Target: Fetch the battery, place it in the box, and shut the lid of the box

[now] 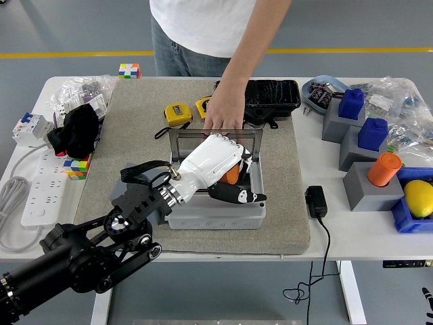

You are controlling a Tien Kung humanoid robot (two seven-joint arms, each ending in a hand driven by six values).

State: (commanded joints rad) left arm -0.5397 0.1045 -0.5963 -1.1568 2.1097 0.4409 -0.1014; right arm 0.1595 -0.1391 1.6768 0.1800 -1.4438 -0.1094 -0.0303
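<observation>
While gripping the orange battery (232,175), the left robot hand (215,164) overhangs the tan mat (135,135).

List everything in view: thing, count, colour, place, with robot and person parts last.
box: 1, grey, mat centre, lid up
battery: 1, orange, in box under the fingers
mat: 1, tan, table centre
tape measures: 2, yellow, mat far side
black case: 1, mat far right
puzzle cubes: 2, multicolour, far edge and left
power strip: 1, white, left
black cloth: 1, left
grey blocks: 3, right, topped blue, blue, orange
lemon: 1, yellow, blue tray, right
adapter: 1, black, right of mat
left robot hand: 1, white, over box
person's hand: 1, holding lid
</observation>
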